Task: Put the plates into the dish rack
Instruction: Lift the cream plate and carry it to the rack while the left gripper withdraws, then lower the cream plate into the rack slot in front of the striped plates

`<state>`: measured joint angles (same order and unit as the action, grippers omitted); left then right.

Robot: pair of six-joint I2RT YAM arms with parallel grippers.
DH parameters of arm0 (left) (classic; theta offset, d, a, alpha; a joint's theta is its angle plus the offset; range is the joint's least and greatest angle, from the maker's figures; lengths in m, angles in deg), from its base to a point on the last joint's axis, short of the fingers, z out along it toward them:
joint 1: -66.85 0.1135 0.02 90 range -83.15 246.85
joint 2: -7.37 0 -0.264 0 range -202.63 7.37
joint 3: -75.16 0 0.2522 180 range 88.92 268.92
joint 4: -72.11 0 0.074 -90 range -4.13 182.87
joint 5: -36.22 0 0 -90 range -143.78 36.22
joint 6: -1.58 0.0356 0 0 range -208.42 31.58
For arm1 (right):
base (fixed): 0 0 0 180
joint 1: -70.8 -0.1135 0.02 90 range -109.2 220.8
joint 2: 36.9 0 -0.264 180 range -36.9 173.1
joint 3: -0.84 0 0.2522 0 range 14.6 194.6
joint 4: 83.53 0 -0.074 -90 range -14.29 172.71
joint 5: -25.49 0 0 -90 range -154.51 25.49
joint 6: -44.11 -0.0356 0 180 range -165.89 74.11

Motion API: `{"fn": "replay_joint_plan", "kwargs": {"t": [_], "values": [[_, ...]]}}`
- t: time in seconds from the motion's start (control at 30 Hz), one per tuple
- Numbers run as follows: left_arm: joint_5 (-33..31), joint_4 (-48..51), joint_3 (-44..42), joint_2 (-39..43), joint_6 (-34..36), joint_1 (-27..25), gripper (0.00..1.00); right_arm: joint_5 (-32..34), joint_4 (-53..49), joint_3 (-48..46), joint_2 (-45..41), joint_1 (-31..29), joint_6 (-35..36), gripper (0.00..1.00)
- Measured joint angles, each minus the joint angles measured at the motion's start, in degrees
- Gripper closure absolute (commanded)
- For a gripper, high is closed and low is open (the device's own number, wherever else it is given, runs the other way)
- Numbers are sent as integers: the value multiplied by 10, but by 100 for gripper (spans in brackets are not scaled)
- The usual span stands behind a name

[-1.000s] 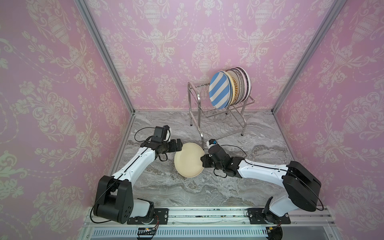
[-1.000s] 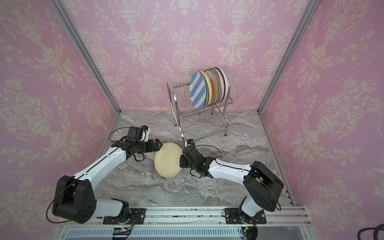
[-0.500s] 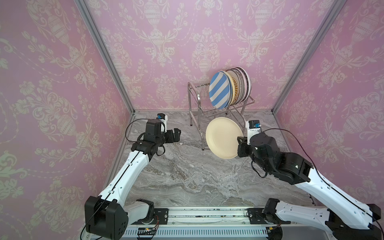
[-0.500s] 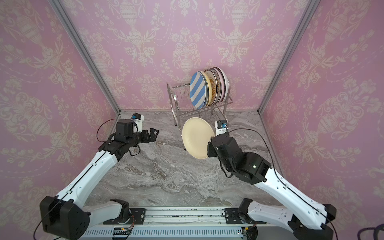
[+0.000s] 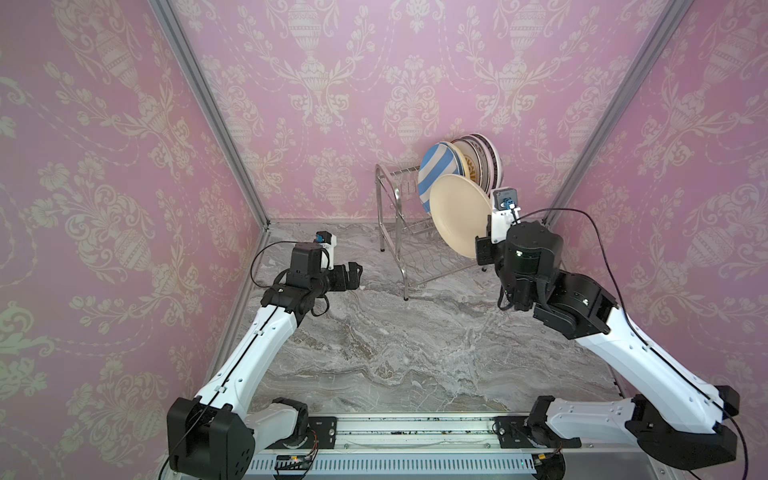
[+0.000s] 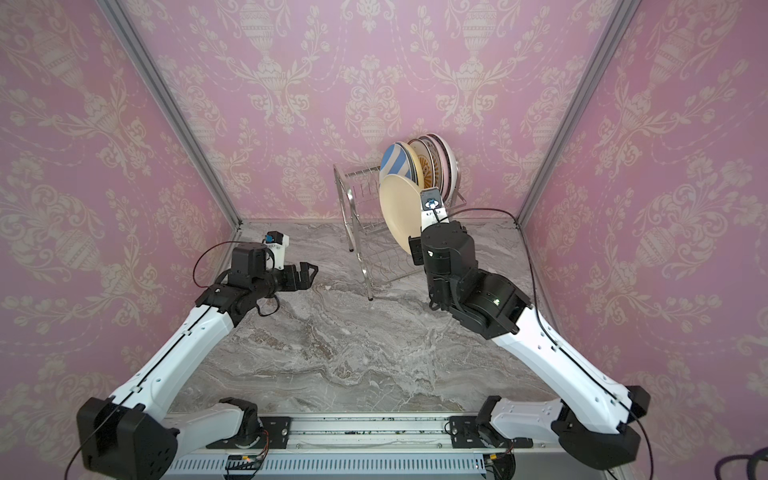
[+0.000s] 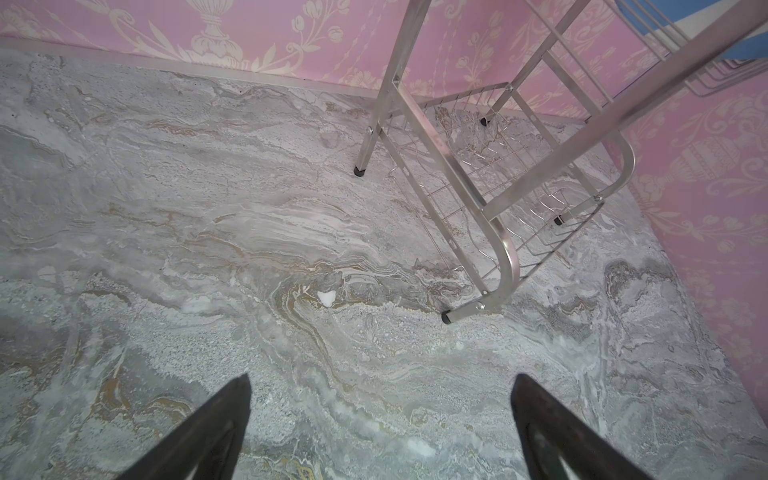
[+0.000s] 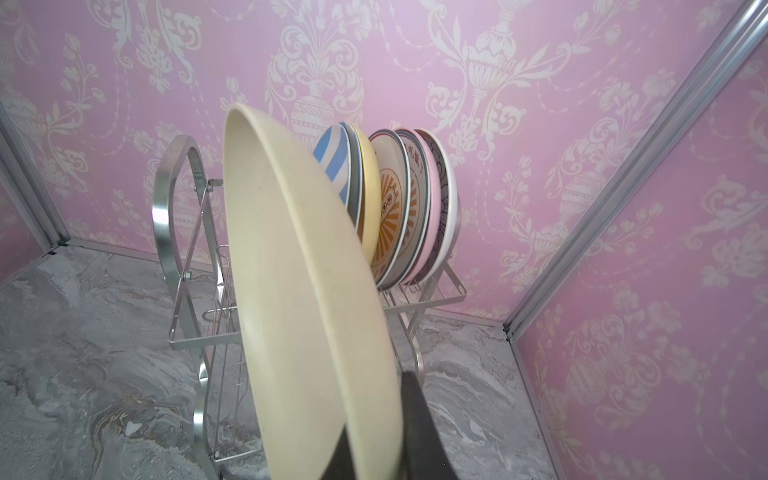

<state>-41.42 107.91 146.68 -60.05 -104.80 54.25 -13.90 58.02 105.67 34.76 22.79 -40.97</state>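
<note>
**While the right claw (image 5: pixel 482 246) pinches a cream plate (image 5: pixel 459 214), the dish rack (image 5: pixel 392 216) waits just beyond it**

Seen in both top views, the right claw is clamped on the lower rim of the cream plate. The plate stands on edge in the air, just in front of the row of plates (image 5: pixel 473 160) in the rack's upper tier. It covers the lower part of the blue-striped plate (image 5: pixel 436 166). The left claw (image 6: pixel 309 275) hovers well above the marble table (image 5: pixel 395 332) with its jaws apart and empty, well apart from the rack.

In the left wrist view, the two dark fingers (image 7: pixel 224 424) spread wide over bare marble. The rack's legs and wire lower tier lie beyond them.

In the right wrist view, the tilted cream plate fills the middle, its rim caught between the claw's fingers (image 8: pixel 415 415). Behind it, on edge in the upper tier, stand striped, yellow, sunburst, pink and dark-patterned plates. Whether the held plate touches the wires cannot be told.
</note>
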Motion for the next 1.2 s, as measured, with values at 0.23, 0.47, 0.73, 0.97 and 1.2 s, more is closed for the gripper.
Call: {"fn": "replay_joint_plan", "kwargs": {"t": [0.23,0.47,0.73,0.97,1.2], "values": [[11,0,-12,18,0,0,1,-13,85,85,104,28,46,100],[24,-1,-30,19,-2,0,1,-28,110,197,204,67,55,100],[26,-1,-36,22,-2,0,1,-66,93,264,308,108,24,100],[25,1,-36,22,-2,0,1,-78,70,323,379,126,10,100],[25,1,-36,22,-2,0,1,-73,69,328,388,125,10,100]]}}
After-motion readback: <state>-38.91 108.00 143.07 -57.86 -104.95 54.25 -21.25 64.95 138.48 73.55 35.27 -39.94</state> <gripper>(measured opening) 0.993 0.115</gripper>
